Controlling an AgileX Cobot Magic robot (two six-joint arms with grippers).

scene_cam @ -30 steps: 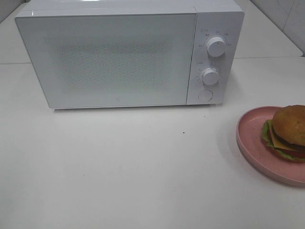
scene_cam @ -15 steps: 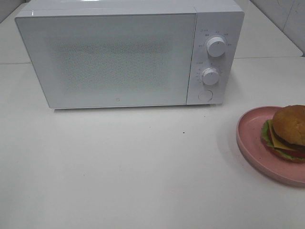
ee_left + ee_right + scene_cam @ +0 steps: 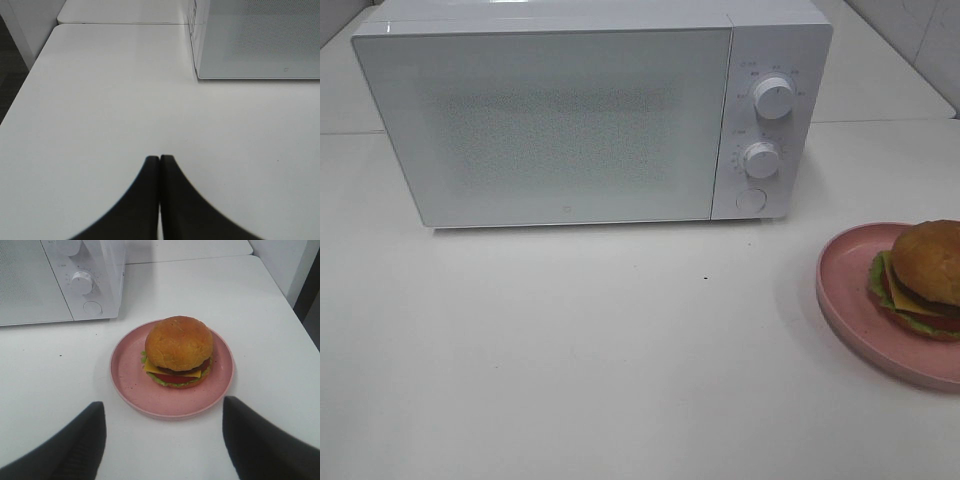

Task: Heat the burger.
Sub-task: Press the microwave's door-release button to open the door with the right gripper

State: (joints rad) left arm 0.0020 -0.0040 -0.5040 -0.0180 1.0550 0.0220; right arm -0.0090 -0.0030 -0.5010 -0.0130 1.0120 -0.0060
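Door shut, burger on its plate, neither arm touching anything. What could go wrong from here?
1. The microwave door is closed with no visible handle; pressing the round button with the left gripper, jaws shut, might shove the microwave backward.
2. The burger rests loose on the pink plate; if the open right gripper lifts the plate by its rim, a tilt might slide the burger off.

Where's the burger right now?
The burger sits on the pink plate at the right edge of the high view, right of the white microwave.
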